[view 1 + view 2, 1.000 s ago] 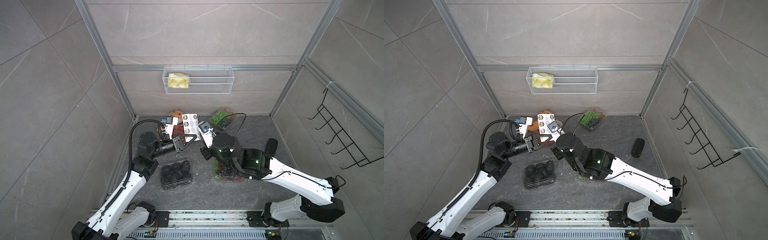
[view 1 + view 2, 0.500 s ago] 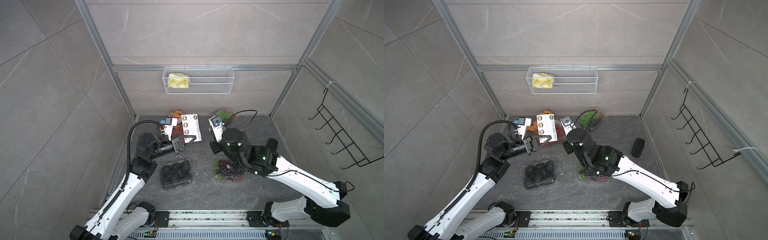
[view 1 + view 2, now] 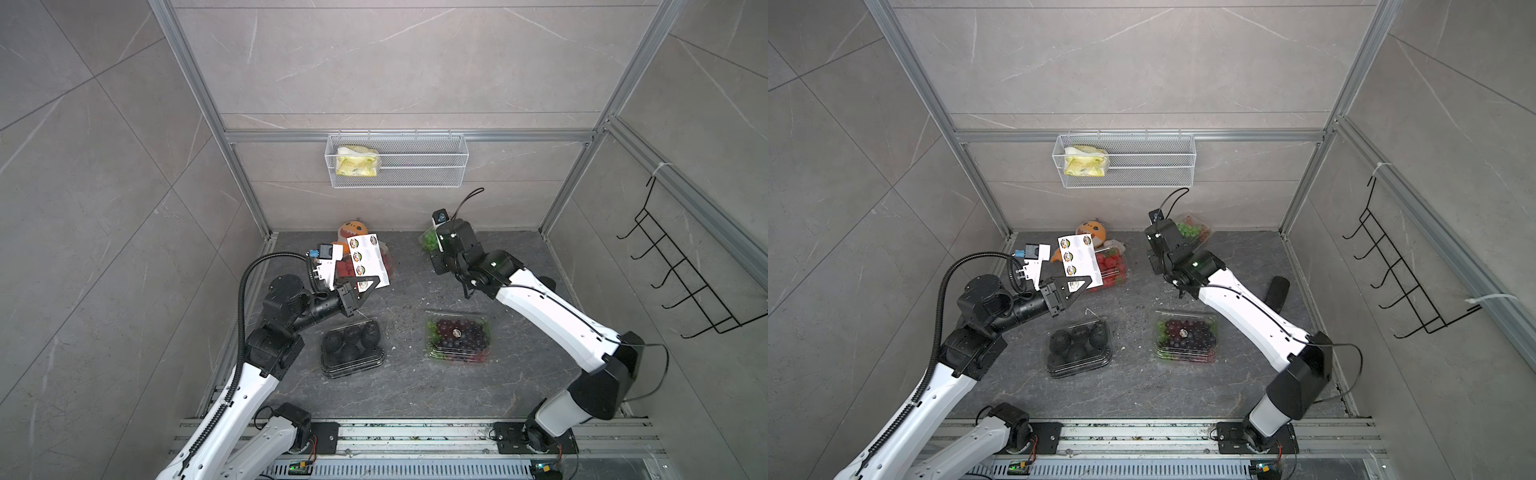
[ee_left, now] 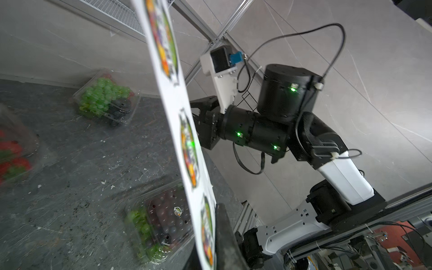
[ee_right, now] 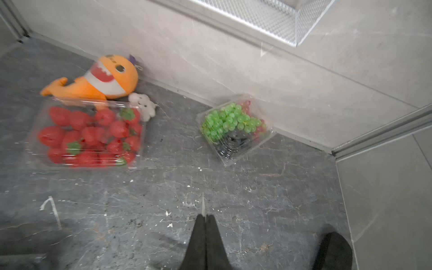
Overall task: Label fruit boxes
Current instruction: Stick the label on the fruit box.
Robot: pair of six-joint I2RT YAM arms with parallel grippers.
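Step in hand, as judged: label placement on an unlabelled box, with one box of four done.

Left gripper (image 3: 374,282) was seen clamped on the lower edge of the sticker sheet (image 3: 365,257), which was held upright off the floor. Right gripper (image 5: 205,216) was seen clenched, fingertips pressed together, with a thin pale sliver (image 5: 203,204) pinched at the tips. This was judged to be a peeled label seen edge-on, not confirmed.

- Strawberry box (image 5: 88,135): located beyond the left gripper, partly hidden behind the sheet in both top views. No label seen.
- Dark-fruit box (image 3: 353,345): located under and base-side of the left gripper. No label seen.
- Purple grape box (image 3: 457,345): located base-side of the right gripper, well apart. A round label (image 3: 456,332) was found on its lid.
- Green grape box (image 5: 233,128): located ahead of the right gripper tips, near, against the back wall. No label seen, so it was taken as the likely target.

Next move, as judged: tips to be brought over the green grape lid, sliver turned flat with adhesive down, pressed on, then released. The thin lid was expected to flex, so light pressure was advised.
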